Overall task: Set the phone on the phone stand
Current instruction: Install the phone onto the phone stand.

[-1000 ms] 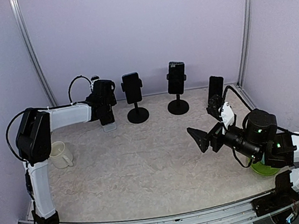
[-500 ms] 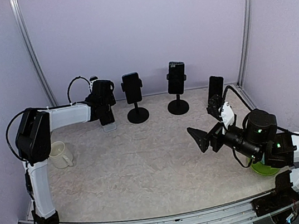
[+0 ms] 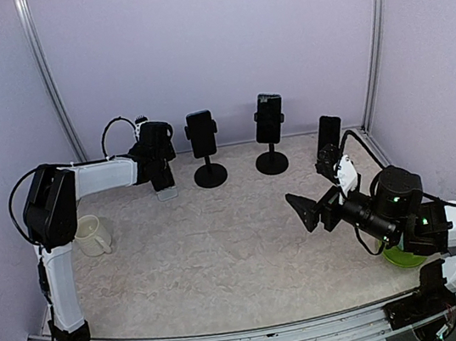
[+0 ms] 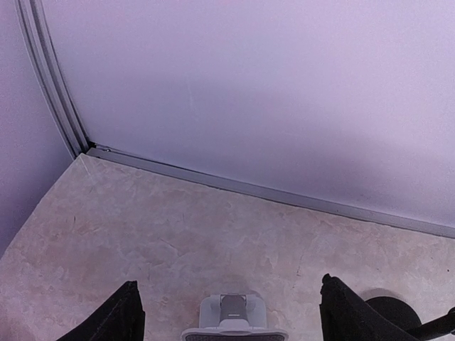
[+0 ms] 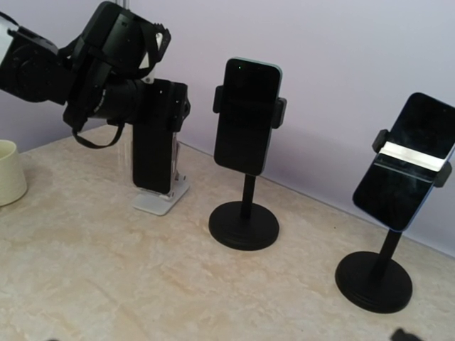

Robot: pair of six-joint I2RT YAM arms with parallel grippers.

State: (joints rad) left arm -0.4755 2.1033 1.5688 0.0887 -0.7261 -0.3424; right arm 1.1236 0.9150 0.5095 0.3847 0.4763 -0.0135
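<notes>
Over the white stand (image 5: 160, 202), the left claw (image 4: 229, 284) straddled the upright phone (image 5: 153, 156) to seat it, grip unclear.

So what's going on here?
The left arm has a phone upright at the white stand near the back wall, jaws spread wide at the phone's top; whether they grip it isn't clear. The right arm hovers at the right, jaws open and empty. Two more phones sit on black stands.
</notes>
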